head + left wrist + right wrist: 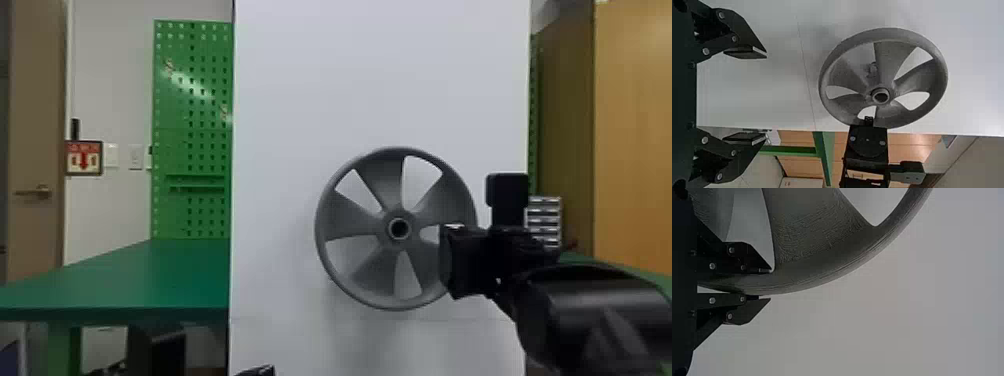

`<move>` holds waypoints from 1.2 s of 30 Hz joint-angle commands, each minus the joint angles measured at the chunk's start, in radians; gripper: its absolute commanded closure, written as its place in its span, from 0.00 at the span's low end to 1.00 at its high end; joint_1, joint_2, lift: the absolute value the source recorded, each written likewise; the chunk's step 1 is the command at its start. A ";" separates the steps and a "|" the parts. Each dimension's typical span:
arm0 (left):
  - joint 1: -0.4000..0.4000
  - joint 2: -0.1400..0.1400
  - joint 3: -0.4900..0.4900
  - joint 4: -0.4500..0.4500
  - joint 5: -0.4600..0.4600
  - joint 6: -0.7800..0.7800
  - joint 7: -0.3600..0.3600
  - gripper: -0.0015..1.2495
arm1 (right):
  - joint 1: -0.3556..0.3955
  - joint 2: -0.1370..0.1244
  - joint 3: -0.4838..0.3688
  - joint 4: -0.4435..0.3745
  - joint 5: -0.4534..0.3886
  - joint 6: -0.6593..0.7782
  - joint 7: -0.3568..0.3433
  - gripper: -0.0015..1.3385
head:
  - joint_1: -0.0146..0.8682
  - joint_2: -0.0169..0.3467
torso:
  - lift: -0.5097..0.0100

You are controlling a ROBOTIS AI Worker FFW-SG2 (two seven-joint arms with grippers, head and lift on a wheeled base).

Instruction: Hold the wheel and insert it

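The grey spoked wheel (pixel 357 216) stands upright in front of the white panel, its round hub hole facing the head camera. At its right rim is my right gripper (pixel 446 260). In the right wrist view the right gripper (pixel 766 284) has one finger on each side of the wheel's rim (pixel 828 274), shut on it. My left arm shows at the bottom edge of the head view as a black tip, the left gripper (pixel 257 371). In the left wrist view the left gripper (pixel 760 96) is open with nothing between its fingers, away from the wheel (pixel 897 62).
A tall white panel (pixel 280 100) stands behind the wheel. Left of it are a green table (pixel 125 280) and a green pegboard (pixel 192 110). A small drawer unit (pixel 545 220) stands behind the right arm.
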 commanded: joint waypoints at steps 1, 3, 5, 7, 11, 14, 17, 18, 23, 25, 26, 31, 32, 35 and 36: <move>0.000 0.000 0.000 0.000 0.002 0.000 0.000 0.40 | 0.002 0.002 0.001 0.003 0.001 -0.004 -0.001 0.82 | 0.02 0.07 | 0.03; 0.000 0.000 0.001 0.000 0.002 0.000 0.000 0.40 | 0.003 0.002 0.004 0.003 0.001 -0.004 -0.003 0.82 | 0.02 0.07 | 0.03; 0.002 0.000 0.001 0.000 0.002 0.000 0.000 0.40 | 0.005 0.002 0.005 0.003 -0.001 -0.006 -0.003 0.82 | 0.02 0.07 | 0.03; 0.002 0.000 0.003 0.000 0.002 0.000 0.000 0.40 | 0.005 0.002 0.007 0.002 -0.002 -0.007 -0.003 0.82 | 0.02 0.07 | 0.03; 0.003 0.000 0.001 0.000 0.002 0.000 0.000 0.40 | 0.006 0.001 0.007 0.002 -0.002 -0.007 -0.003 0.82 | 0.02 0.07 | 0.03; 0.003 0.000 0.003 0.000 0.002 0.000 0.000 0.40 | 0.006 -0.001 0.007 0.002 -0.002 -0.009 -0.003 0.81 | 0.02 0.07 | 0.03; 0.003 0.000 0.003 0.000 0.002 0.000 0.000 0.40 | 0.008 -0.001 0.005 0.002 -0.002 -0.013 -0.003 0.72 | 0.02 0.07 | 0.03; 0.003 0.000 0.003 0.000 0.002 0.000 0.000 0.40 | 0.008 -0.001 0.005 0.002 -0.004 -0.016 -0.003 0.64 | 0.02 0.07 | 0.03; 0.003 0.000 0.003 0.000 0.002 0.000 0.000 0.40 | 0.011 -0.002 0.004 0.000 -0.008 -0.027 -0.001 0.43 | 0.02 0.07 | 0.03; 0.003 0.000 0.001 0.000 0.002 0.000 0.000 0.40 | 0.011 -0.004 0.004 0.002 -0.010 -0.027 -0.003 0.36 | 0.02 0.07 | 0.03; 0.003 0.000 0.003 0.000 0.002 0.000 0.000 0.40 | 0.011 -0.004 0.004 0.000 -0.012 -0.027 -0.001 0.29 | 0.02 0.07 | 0.03; 0.003 0.000 0.001 0.000 0.002 0.000 0.000 0.40 | 0.012 -0.007 0.004 0.002 -0.018 -0.032 -0.001 0.00 | 0.02 0.07 | 0.03; 0.003 0.000 0.001 0.000 0.002 0.000 0.000 0.40 | 0.012 -0.008 0.005 0.002 -0.019 -0.032 -0.001 0.00 | 0.02 0.07 | 0.03; 0.003 0.000 0.001 0.000 0.002 0.000 0.000 0.40 | 0.012 -0.008 0.007 0.002 -0.022 -0.038 -0.001 0.00 | 0.02 0.07 | 0.03; 0.003 0.000 0.001 0.000 0.002 0.000 0.000 0.40 | 0.012 -0.010 0.007 0.002 -0.022 -0.038 -0.001 0.00 | 0.02 0.07 | 0.03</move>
